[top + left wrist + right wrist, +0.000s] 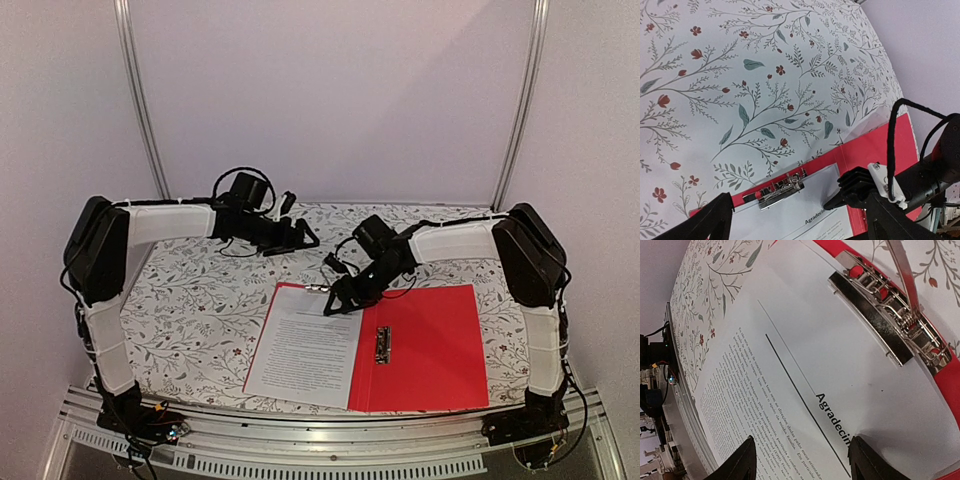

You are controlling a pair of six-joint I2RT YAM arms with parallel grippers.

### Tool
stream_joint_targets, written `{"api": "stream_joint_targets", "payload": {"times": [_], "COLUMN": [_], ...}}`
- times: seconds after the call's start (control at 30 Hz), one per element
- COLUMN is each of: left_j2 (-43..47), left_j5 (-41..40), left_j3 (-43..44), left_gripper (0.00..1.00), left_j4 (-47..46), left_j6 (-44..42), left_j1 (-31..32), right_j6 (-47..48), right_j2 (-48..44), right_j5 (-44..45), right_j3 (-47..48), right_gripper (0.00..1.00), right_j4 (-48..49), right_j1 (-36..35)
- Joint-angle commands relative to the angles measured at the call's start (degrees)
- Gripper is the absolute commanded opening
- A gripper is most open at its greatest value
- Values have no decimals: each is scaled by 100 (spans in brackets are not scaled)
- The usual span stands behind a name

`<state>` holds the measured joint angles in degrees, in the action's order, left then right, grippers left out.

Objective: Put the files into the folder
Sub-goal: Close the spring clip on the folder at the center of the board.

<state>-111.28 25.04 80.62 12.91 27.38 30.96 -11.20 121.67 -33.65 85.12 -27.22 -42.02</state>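
Note:
The red folder (430, 350) lies open on the table, its right half bare. The files (305, 345), white printed sheets, lie on its left half under a metal clip (316, 289) at the far edge. A second clip (382, 344) sits by the spine. My right gripper (335, 303) is open, low over the sheets' top right corner; its fingertips (865, 465) straddle the heading on the files (790, 365), near the clip (885, 315). My left gripper (305, 238) hangs open farther back, holding nothing. From there I see the clip (775, 190), the folder (875, 145) and the right gripper's fingers (860, 187).
A floral cloth (190, 300) covers the table. A metal rail (300, 420) runs along the near edge, just past the folder's front. Both arms' upper links arch in from the table's sides, with black cables (892, 150) looping near the right wrist.

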Motion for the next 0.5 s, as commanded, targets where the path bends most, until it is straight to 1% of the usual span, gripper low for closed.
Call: {"api": "stream_joint_targets", "payload": {"times": [0.0,0.13,0.23,0.47], "left_j2": [-341,-405,-434,-668], "left_j5": [-33,-33,-19,-34], "left_j3": [229,226,219,318], "left_gripper": [90,80,72,60], "left_j4": [203,222,247,371], "left_j6": [-92,-102,-148,-309], "left_j1": [-20,-11,17,150], "right_j6": [-2,20,21,30], "right_j2": [210,328,387,437], "right_j5": [-26,12,56,86], "right_j3": [45,8,-45,-97], "right_gripper": [63,63,63,63], "right_j4": [131,122,128,112], "right_j1": [-10,-8,-4,-9]}}
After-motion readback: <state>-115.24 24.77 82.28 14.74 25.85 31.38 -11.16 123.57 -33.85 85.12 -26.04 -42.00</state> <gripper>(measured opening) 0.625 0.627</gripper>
